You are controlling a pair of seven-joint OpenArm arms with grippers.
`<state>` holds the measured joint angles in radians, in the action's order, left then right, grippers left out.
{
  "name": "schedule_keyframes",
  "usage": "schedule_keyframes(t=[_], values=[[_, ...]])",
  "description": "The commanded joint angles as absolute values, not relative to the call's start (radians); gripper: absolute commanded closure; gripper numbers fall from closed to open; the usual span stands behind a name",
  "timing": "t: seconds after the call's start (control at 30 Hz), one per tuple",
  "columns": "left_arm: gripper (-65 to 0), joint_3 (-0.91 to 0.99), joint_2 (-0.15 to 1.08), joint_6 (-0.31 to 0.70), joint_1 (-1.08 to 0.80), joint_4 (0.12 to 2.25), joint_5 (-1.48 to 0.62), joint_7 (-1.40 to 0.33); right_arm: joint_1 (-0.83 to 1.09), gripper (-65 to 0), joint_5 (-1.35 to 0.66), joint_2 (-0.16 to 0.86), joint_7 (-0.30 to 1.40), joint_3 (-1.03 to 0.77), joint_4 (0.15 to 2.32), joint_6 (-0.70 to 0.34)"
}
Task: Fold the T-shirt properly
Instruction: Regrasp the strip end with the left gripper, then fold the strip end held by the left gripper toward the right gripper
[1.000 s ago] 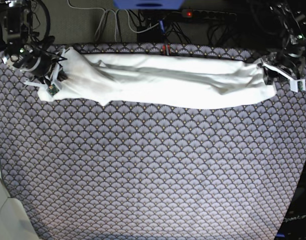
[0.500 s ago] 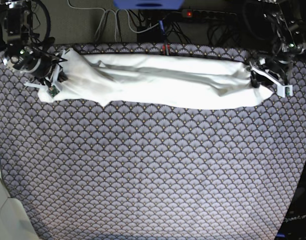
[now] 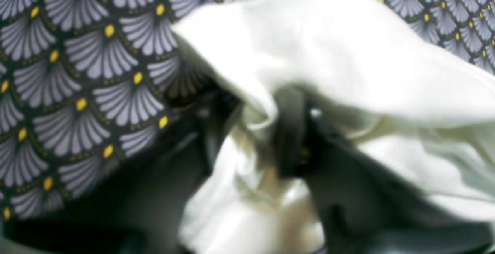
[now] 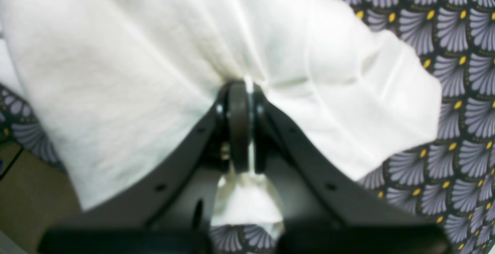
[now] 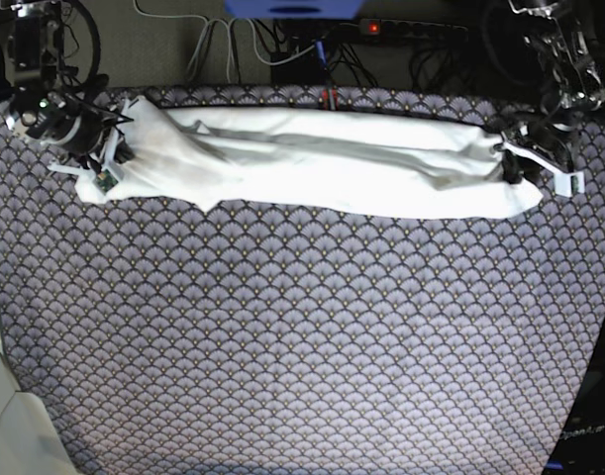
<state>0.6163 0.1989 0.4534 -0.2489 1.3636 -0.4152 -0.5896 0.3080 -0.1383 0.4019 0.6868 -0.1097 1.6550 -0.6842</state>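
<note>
The T-shirt [image 5: 312,163] lies as a long white band across the far part of the table, plain side up. At its left end in the base view, my right gripper [image 5: 114,161] is shut on the cloth. The right wrist view shows that gripper [image 4: 245,86] pinching a pleat of the T-shirt [image 4: 135,53]. At the band's other end sits my left gripper [image 5: 511,163]. In the blurred left wrist view, the left gripper [image 3: 253,126] has a bunched fold of the T-shirt [image 3: 328,45] between its part-closed jaws. Whether they pinch it is unclear.
A fan-patterned tablecloth [image 5: 302,346] covers the whole table. Behind the far edge lie a power strip [image 5: 401,30] and loose cables [image 5: 262,45]. A pale object [image 5: 10,416] sits at the lower left corner.
My left gripper came down onto the shirt's end, and its jaws narrowed around the cloth. The right arm kept its grip and place.
</note>
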Motion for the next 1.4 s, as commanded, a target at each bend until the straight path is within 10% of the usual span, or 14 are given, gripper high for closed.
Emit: schedule_keyframes(t=[0.0, 0.6, 1.37], values=[[-7.0, 0.613, 0.197, 0.446, -0.260, 1.359, -0.380, -0.657, 0.300, 0.0, -0.142, 0.407, 0.696, -0.104, 1.656, -0.698], [-0.7, 0.458, 0.065, 0.433, -0.285, 1.971, -0.242, -0.714, 0.292, 0.0, -0.142, 0.407, 0.702, -0.104, 1.658, -0.698], [-0.7, -0.306, -0.157, 0.433, -0.232, 1.782, 0.278, -0.714, 0.292, 0.0, -0.140, 0.407, 0.704, -0.104, 1.658, -0.698]])
